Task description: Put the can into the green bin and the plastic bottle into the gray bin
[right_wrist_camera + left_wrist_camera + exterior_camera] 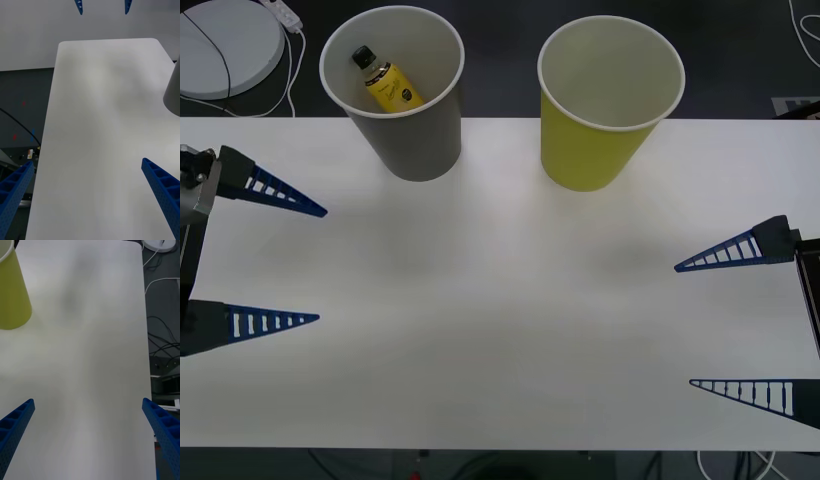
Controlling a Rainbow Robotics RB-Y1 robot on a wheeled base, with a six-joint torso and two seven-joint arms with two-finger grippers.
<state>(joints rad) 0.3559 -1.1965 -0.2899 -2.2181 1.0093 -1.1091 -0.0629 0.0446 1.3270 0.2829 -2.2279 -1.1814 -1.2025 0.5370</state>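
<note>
The gray bin [415,140] stands upright at the back left of the white table, and the plastic bottle [388,85] leans inside it, black cap up. To its right stands the yellow-green bin [595,150], with only white inner wall showing. The can is out of view. My left gripper [323,266] hovers open at the table's left side, nothing between its fingers. Open too, my right gripper [683,325] waits at the right side. The right wrist view has the gray bin [173,93] at its edge and the left gripper [103,13] far off. The left wrist view catches the yellow-green bin [11,296].
A round white device [220,45] with a cable lies beyond the table's back left corner. Cables [161,348] run on the dark floor past the table's edge. The white tabletop [500,300] stretches bare between the two grippers.
</note>
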